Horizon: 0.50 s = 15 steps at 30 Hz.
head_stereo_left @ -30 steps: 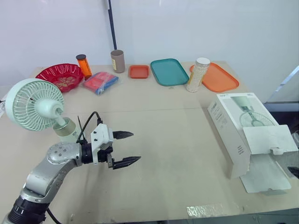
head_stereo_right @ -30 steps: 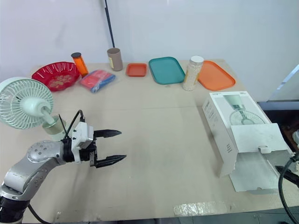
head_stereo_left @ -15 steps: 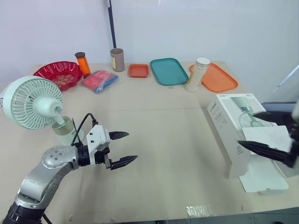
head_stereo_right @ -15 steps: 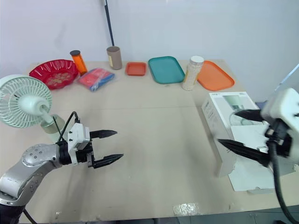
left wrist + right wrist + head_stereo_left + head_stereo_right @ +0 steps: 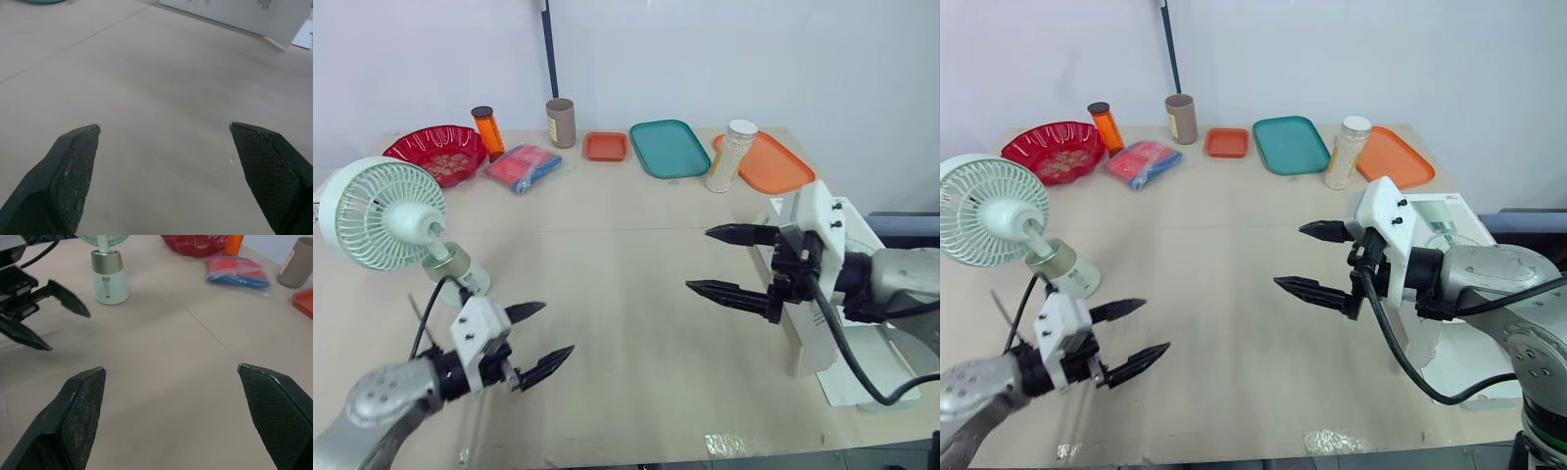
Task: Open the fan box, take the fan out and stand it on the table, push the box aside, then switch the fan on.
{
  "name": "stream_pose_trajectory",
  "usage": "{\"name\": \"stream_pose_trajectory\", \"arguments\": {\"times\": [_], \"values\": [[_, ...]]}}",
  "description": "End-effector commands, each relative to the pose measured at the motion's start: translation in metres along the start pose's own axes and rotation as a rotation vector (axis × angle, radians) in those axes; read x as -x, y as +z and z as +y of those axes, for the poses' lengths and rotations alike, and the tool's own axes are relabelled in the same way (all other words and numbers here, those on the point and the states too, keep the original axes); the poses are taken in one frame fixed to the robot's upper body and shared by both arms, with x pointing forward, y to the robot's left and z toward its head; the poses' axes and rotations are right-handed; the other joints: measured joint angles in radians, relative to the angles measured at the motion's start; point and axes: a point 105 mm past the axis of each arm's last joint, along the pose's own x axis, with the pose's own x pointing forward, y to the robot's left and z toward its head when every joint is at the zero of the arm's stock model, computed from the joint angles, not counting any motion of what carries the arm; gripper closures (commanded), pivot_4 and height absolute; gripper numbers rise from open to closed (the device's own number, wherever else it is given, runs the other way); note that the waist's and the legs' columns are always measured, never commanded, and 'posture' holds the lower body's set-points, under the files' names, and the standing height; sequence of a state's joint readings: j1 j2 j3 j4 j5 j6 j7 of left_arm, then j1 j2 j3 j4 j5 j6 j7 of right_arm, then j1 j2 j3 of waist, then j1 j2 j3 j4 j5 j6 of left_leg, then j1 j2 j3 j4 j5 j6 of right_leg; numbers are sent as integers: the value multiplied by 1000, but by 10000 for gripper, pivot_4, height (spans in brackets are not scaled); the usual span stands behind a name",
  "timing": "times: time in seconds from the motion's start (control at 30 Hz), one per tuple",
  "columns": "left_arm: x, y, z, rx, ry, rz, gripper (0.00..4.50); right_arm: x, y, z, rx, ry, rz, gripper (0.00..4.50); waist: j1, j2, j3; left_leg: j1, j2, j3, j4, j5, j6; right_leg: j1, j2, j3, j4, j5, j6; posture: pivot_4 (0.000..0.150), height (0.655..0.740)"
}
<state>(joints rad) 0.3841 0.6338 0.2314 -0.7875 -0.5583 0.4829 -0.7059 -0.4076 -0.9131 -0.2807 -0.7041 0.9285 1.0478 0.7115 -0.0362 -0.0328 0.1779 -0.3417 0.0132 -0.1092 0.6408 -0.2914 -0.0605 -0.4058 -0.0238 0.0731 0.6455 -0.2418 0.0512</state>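
Fan (image 5: 382,215) stands upright just beyond the left gripper (image 5: 558,327); fan box (image 5: 1445,217) sits behind the right gripper (image 5: 697,259). Both spread, empty — switching on likely remains, needing a fingertip at the fan's base.

Right tool (image 5: 698,259) swung in — left tool (image 5: 558,327) drew back.

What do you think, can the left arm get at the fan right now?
Probably yes. The left gripper is open and close to the fan, and just bare table lies between it and the fan's base. Nothing seems to block the way.
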Motion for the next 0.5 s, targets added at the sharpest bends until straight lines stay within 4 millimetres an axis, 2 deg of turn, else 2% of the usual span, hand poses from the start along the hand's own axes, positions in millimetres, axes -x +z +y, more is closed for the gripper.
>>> {"name": "stream_pose_trajectory", "arguments": {"times": [0.03, 0.13, 0.27, 0.5], "values": [[24, 8, 1, -38, 130, -17, 0, -9, 14, 7, 38, 44, -69, 1009, 3, 0, 0, 0, 0, 0, 0, 0, 0, 0, 0, -1, 0, 0, 1, 1500, 7400], [41, 3, 12, -10, 256, 2, 0, -15, 20, 4, 31, 49, -91, 1009, 3, 0, 0, 0, 1, 0, 0, 0, 0, 0, 0, -1, 0, -1, 0, 1500, 7400], [82, -12, 31, 25, 469, 56, 0, -23, 25, 9, 15, 108, -105, 1009, 2, 0, 0, 0, 1, 0, 0, 0, 0, 0, 1, -1, 0, -1, -1, 1500, 7400], [128, -22, 53, -6, 621, 134, 0, -41, 22, 18, 21, 163, -105, 1009, 2, -1, -1, 0, 1, 0, 0, 0, 1, -1, 1, -2, 0, -2, -1, 1500, 7400]]}}
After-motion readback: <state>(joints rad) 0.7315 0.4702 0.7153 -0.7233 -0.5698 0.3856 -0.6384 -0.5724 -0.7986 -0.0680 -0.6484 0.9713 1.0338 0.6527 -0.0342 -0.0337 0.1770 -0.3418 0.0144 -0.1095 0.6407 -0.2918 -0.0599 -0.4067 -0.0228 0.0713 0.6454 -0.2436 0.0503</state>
